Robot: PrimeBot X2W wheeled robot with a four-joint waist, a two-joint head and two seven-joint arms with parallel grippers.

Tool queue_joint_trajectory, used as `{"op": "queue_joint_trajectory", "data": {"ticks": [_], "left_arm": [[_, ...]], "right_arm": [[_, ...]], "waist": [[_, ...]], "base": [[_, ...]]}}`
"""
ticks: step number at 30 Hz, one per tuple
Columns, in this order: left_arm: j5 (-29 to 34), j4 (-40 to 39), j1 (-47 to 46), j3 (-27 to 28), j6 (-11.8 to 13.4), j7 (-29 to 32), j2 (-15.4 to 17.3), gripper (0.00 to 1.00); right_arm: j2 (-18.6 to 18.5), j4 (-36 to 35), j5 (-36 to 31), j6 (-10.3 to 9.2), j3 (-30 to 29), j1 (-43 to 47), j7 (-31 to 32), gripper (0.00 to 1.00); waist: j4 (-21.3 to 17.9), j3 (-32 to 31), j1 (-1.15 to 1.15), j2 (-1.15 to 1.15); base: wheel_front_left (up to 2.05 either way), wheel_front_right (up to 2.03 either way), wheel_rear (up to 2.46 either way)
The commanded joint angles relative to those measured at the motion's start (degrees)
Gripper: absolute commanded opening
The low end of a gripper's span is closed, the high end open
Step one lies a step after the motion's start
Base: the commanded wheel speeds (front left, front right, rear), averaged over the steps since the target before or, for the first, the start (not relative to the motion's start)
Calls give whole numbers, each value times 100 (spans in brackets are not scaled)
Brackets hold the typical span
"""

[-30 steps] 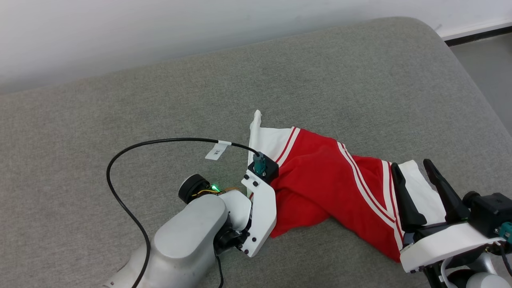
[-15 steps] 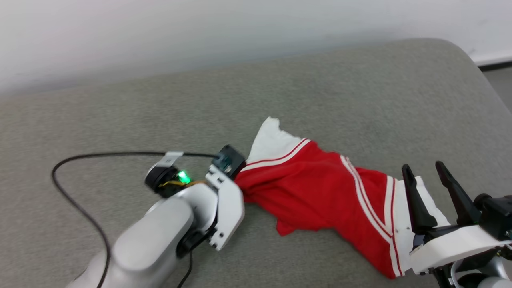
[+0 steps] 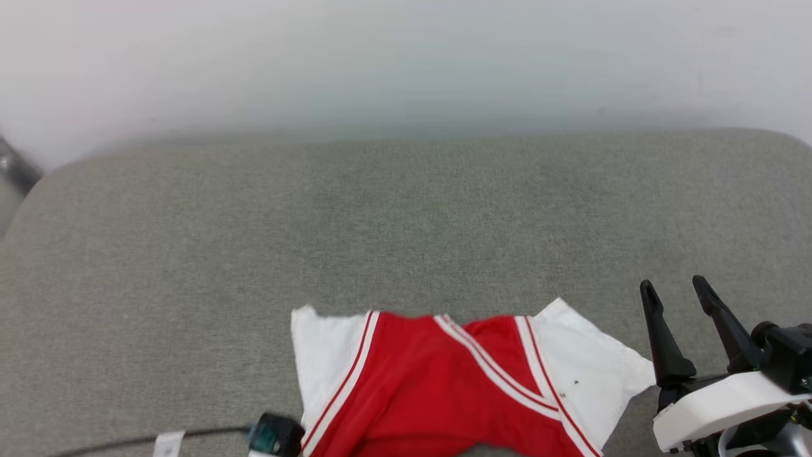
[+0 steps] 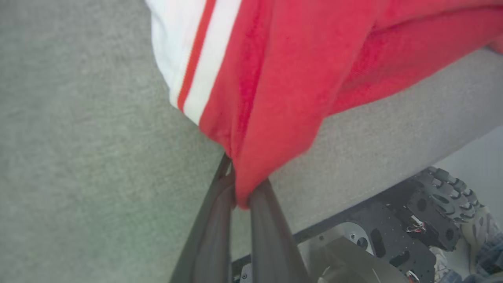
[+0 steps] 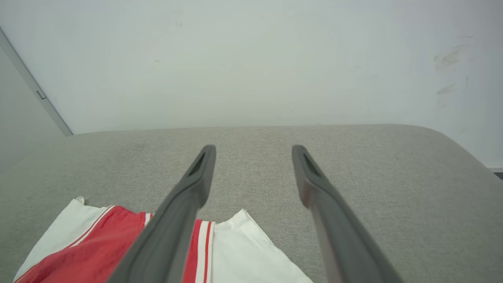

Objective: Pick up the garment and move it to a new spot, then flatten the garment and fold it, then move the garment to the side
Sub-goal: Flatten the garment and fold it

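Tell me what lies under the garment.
The garment lies on the grey cushion, a red fold pinched in the left gripper. Anything between cloth and cushion is covered and cannot be seen.

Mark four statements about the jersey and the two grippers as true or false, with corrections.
1. The left gripper is shut on a red fold of the garment. True.
2. The right gripper grips the garment. False: it is open, with nothing between its fingers.
3. The garment lies on a grey cushion. True.
4. Black lettering shows on the garment's upward face. False: the visible cloth is plain red and white with striped trim.
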Motion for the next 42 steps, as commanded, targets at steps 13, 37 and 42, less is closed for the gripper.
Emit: {"op": "queue_joint_trajectory", "data": {"ticks": [13,37,42], "left_arm": [[-32,-347,489,559,386,-1417,-330,100],[779,-916,301,1802,1059,-3581,57,100],[776,-1011,357,1823,1093,-3661,-4,100]], "right_arm": [[11,-36,-9,-4,-72,211,149,100],[13,163,209,-4,-628,643,792,100],[-147,587,367,-3,-1127,438,2017,100]], "waist": [[224,-338,0,0],[21,-584,0,0],[102,-514,0,0]], "base": [[0,0,0],[0,0,0],[0,0,0]]}}
